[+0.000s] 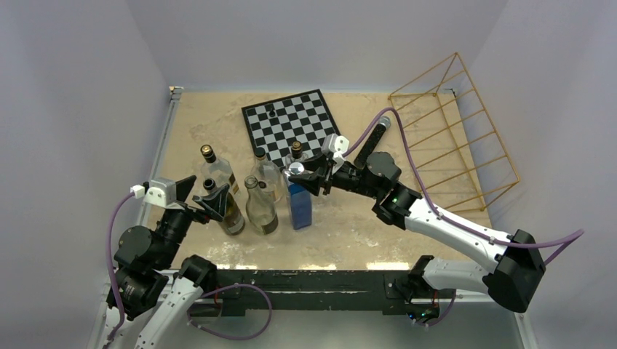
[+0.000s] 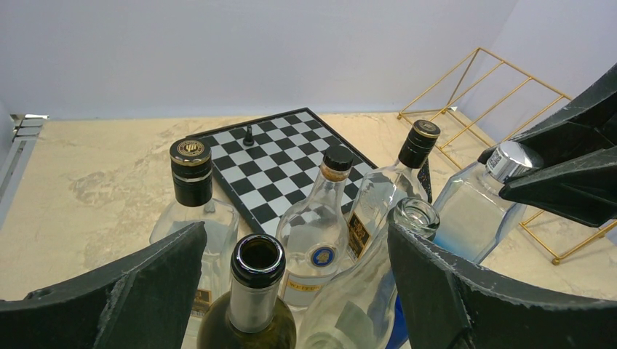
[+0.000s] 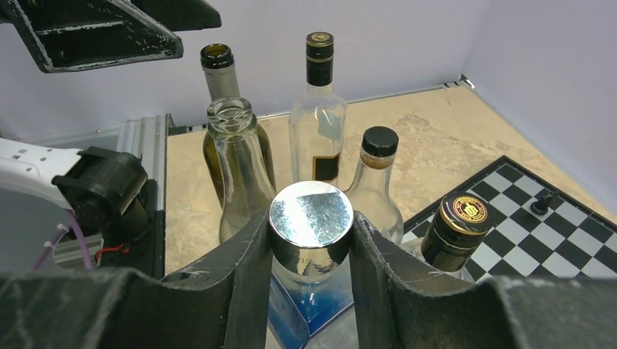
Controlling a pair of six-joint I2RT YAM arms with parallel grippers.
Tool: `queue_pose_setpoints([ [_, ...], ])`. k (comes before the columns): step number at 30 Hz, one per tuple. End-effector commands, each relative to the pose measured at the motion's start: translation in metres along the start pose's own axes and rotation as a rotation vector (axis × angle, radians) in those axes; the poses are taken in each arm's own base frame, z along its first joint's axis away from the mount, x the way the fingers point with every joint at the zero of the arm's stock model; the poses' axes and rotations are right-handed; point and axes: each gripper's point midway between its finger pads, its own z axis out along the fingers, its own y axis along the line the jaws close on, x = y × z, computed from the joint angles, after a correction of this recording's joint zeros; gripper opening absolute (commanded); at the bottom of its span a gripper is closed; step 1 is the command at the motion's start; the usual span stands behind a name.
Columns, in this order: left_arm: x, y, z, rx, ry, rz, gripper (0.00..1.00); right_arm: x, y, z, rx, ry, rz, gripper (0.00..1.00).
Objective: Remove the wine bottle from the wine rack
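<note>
The gold wire wine rack [image 1: 466, 138] stands at the back right of the table, and no bottle shows on its rungs. It also shows in the left wrist view [image 2: 473, 94]. A dark bottle-like cylinder [image 1: 372, 139] lies just left of the rack, partly behind the right arm. My right gripper [image 1: 300, 171] is shut on the silver cap [image 3: 311, 218] of a square clear bottle with a blue base [image 1: 300, 206], which stands upright. My left gripper [image 1: 206, 196] is open, with the open neck of a dark green wine bottle [image 2: 256, 265] between its fingers [image 2: 131, 294].
Several upright bottles crowd the table's middle left: a black-capped one [image 1: 215, 166], clear ones [image 1: 260, 207] [image 1: 266, 173] and a gold-capped one [image 1: 296, 151]. A chessboard [image 1: 291, 123] with a black piece [image 1: 270, 110] lies behind them. Grey walls close in on three sides.
</note>
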Motion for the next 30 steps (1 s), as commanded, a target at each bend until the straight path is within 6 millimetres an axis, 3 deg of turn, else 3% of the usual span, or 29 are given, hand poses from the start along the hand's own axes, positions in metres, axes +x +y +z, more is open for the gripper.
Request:
queue_pose_setpoints([
  [1, -0.009, 0.000, -0.001, -0.002, -0.040, 0.006, 0.98, -0.089, -0.003, -0.006, 0.039, -0.286, -0.085, 0.31],
  [11, -0.009, 0.001, -0.001, -0.003, -0.042, 0.006, 0.98, -0.073, -0.002, -0.004, 0.037, -0.256, -0.040, 0.37],
  [20, -0.009, 0.001, -0.001, -0.003, -0.042, 0.006, 0.98, -0.075, -0.004, -0.009, 0.056, -0.252, -0.036, 0.64],
  [27, -0.016, 0.003, -0.002, -0.018, -0.059, -0.004, 0.98, -0.099, -0.006, -0.025, 0.111, -0.246, -0.013, 0.83],
  [30, -0.031, -0.005, -0.007, 0.012, -0.085, -0.018, 0.98, -0.110, -0.010, -0.040, 0.172, -0.210, 0.043, 0.98],
])
